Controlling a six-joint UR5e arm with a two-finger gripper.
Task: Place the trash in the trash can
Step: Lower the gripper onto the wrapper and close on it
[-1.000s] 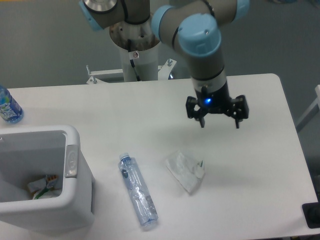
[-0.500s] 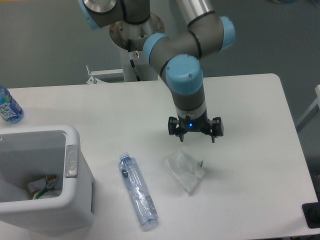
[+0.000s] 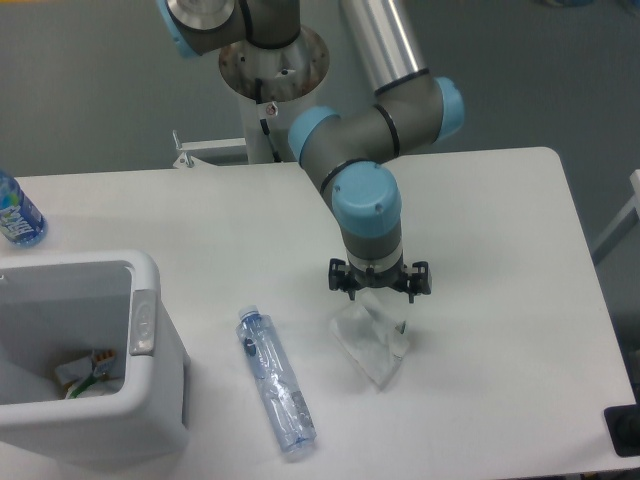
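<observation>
The crumpled white wrapper (image 3: 370, 342) lies on the table, right of centre near the front. My gripper (image 3: 381, 298) is open, its fingers spread wide, right above the wrapper's far edge and close to it. The flattened clear bottle (image 3: 276, 381) with a blue label lies on the table left of the wrapper, its cap pointing away from the front. The white trash can (image 3: 148, 350) stands at the front left with a grey oval tab on its right side; some scraps lie inside it.
An intact blue-tinted bottle (image 3: 17, 215) stands at the table's far left edge. The arm's base column (image 3: 270, 110) rises behind the table's back edge. A dark object (image 3: 625, 430) sits at the front right corner.
My gripper has moved left and down from over the right part of the table to just above the wrapper. It has stayed open. The wrapper and the bottle have not moved.
</observation>
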